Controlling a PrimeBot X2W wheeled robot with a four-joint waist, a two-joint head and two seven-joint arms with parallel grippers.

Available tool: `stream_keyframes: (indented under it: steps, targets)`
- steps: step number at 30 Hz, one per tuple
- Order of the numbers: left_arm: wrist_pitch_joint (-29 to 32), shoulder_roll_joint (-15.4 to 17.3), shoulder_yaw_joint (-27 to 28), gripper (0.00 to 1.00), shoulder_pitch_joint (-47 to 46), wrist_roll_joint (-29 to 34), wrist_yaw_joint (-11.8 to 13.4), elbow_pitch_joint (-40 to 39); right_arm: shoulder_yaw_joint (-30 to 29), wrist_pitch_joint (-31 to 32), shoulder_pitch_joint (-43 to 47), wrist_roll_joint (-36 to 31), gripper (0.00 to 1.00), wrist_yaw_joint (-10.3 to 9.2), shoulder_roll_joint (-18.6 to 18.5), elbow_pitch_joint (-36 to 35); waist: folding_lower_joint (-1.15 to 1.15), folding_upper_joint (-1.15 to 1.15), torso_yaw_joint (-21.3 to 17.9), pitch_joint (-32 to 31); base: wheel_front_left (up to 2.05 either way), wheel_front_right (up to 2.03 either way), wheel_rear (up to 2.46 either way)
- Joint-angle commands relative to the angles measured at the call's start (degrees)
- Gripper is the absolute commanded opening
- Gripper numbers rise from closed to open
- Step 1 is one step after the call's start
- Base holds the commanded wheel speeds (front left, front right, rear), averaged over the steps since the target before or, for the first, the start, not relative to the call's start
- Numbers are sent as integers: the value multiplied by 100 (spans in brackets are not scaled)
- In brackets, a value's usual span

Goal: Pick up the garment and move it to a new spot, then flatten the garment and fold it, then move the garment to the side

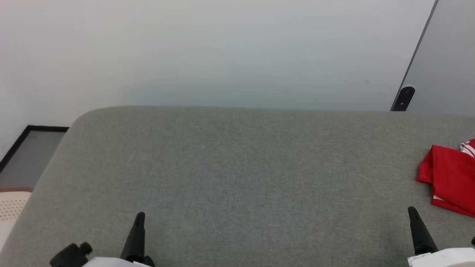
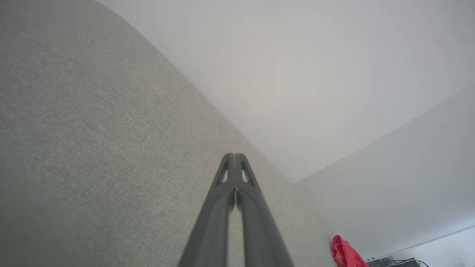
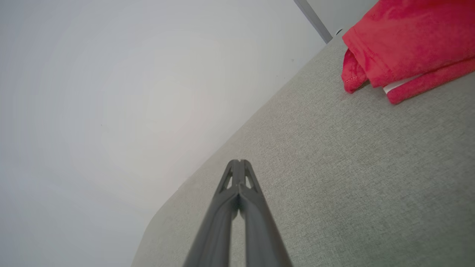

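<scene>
The garment [image 1: 451,178] is a folded red shirt with a bit of red-white striped trim, lying on the grey cushioned surface [image 1: 237,167] at the far right, partly cut off by the head view's edge. My right gripper [image 1: 412,212] is shut and empty, just below and left of the garment, apart from it. The right wrist view has the garment [image 3: 400,44] at its upper right, beyond the closed fingertips [image 3: 240,163]. My left gripper [image 1: 140,216] is shut and empty at the lower left, far from the garment [image 2: 345,254], which is a small red lump in its wrist view.
A pale wall [image 1: 222,52] rises behind the surface's rounded far edge. A grey panel with a dark bracket [image 1: 403,98] stands at the back right. Floor with dark skirting [image 1: 26,155] and a cream perforated object [image 1: 11,207] lie off the left edge.
</scene>
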Motion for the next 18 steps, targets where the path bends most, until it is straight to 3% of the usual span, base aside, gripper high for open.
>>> stream_keyframes:
  steps: [1, 18]
  targets:
    - [42, 5, 33, 0, -160, -177, -6, -38, -46, 33, -180, 176, 0, -3, 7, -52, 0, 0, 0, 8, 0, 0, 0]
    - [335, -10, 136, 0, -367, -1256, -9, 69, -168, 318, -321, 1102, 0, -4, 150, -24, 0, 0, 4, 101, 0, 0, 0]
